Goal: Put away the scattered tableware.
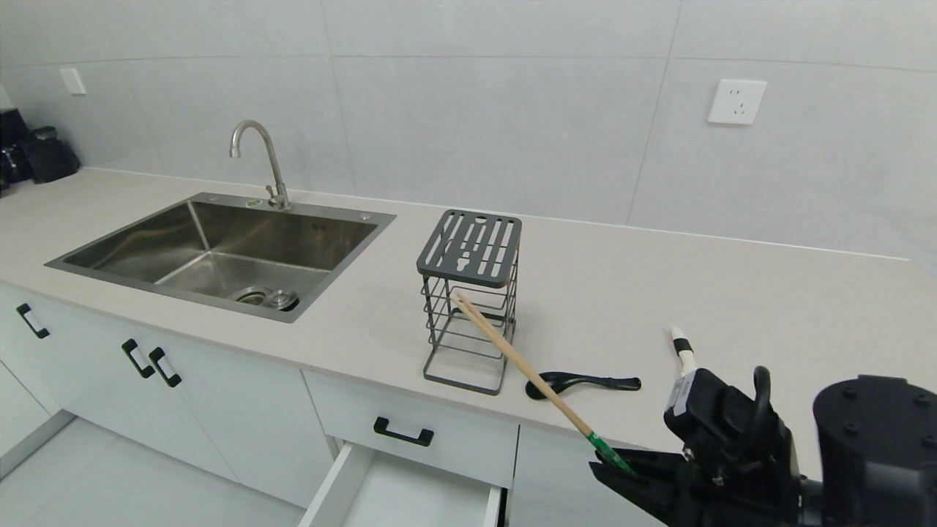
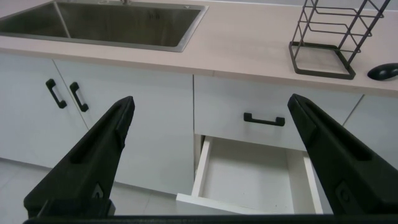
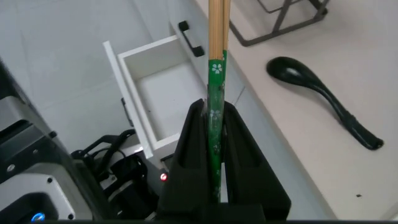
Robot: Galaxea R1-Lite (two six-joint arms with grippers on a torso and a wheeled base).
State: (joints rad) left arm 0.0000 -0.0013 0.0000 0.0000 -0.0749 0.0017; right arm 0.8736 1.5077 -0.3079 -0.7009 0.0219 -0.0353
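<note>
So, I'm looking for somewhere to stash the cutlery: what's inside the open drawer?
The pulled-out part of the drawer shows just a plain white bottom. Its back end is covered by the closed drawer front above and cannot be seen.

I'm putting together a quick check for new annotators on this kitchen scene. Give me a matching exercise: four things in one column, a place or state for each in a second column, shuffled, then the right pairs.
Column A
1. chopsticks
2. black spoon
3. drawer
4. left gripper

Column B
a. lying on the counter beside the wire rack
b. pulled open below the counter
c. clamped in the right gripper
d. open, holding nothing

Pairs: 1-c, 2-a, 3-b, 4-d
</note>
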